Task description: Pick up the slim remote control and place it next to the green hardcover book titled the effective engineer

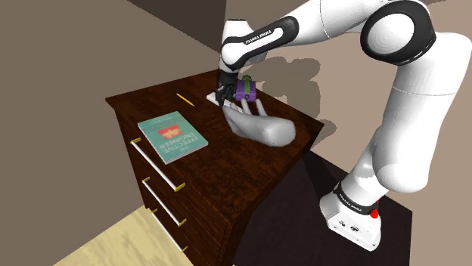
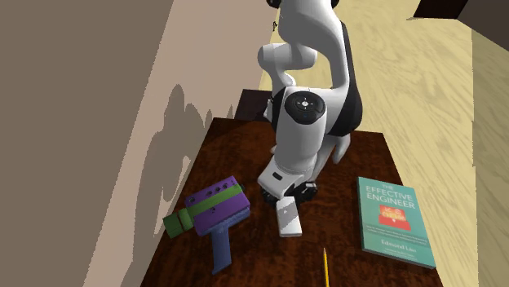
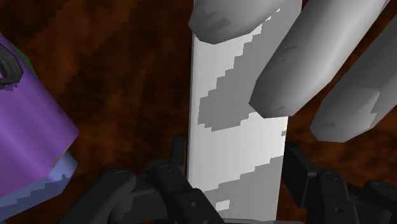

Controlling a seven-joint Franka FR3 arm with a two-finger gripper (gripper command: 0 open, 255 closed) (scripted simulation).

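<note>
The slim remote [image 2: 288, 217] is a flat white slab on the dark wooden dresser top [image 1: 227, 155], near its back edge. My gripper [image 2: 294, 192] stands over the remote's end nearest the arm. In the wrist view the black fingers [image 3: 176, 160] press both long sides of the remote [image 3: 235, 121], so the gripper [image 3: 234, 160] is shut on it. I cannot tell whether the remote has left the wood. The green book [image 1: 172, 137] [image 2: 394, 220] lies flat, well apart from it, toward the dresser's drawer side.
A purple and green toy gun [image 2: 214, 214] [image 1: 246, 89] lies close beside the remote. A grey hand-shaped object [image 1: 261, 127] rests with its rounded tips [image 3: 305, 57] over the remote's far end. A yellow pencil [image 2: 325, 267] lies between remote and book. Drawer handles [image 1: 159, 170] line the front.
</note>
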